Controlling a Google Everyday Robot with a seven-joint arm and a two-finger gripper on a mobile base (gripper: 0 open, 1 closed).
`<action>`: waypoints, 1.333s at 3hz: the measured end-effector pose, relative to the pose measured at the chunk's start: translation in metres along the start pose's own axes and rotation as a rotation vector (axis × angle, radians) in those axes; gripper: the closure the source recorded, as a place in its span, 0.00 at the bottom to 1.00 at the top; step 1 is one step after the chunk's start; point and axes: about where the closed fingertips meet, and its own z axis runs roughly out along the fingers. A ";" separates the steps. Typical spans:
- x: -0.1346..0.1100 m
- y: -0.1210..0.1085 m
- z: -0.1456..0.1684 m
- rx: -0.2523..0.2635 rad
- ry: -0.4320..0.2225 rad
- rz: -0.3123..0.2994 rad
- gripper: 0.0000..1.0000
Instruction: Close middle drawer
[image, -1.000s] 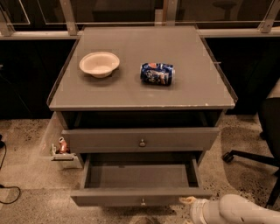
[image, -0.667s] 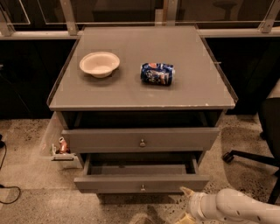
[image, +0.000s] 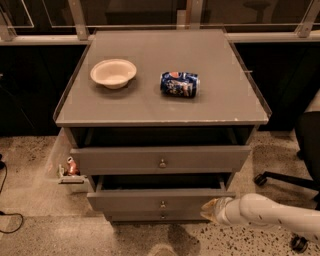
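The grey cabinet (image: 160, 107) has three drawers. The middle drawer (image: 150, 199) has a wide flat grey front with a small round knob (image: 162, 204). It stands out only a little, with a narrow dark gap above its front. The top drawer (image: 125, 160) above it also stands out slightly. The lowest drawer (image: 135, 216) shows as a thin strip beneath. My gripper (image: 211, 210), on a white arm (image: 270, 212) coming in from the right, is at the right end of the middle drawer's front, touching or very near it.
On the cabinet top lie a cream bowl (image: 113, 73) and a blue can (image: 179, 84) on its side. A black office chair (image: 305, 150) stands to the right. A small holder with a red item (image: 70, 170) sits on the floor at the left. Cables (image: 7, 220) lie far left.
The middle drawer has slid from wide open to nearly in. My gripper has followed its front toward the cabinet, staying at about the same height.
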 end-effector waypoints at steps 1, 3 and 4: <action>-0.009 -0.057 0.003 0.076 0.012 -0.041 0.76; -0.009 -0.056 0.003 0.076 0.012 -0.041 0.34; -0.012 -0.045 -0.001 0.057 0.004 -0.046 0.11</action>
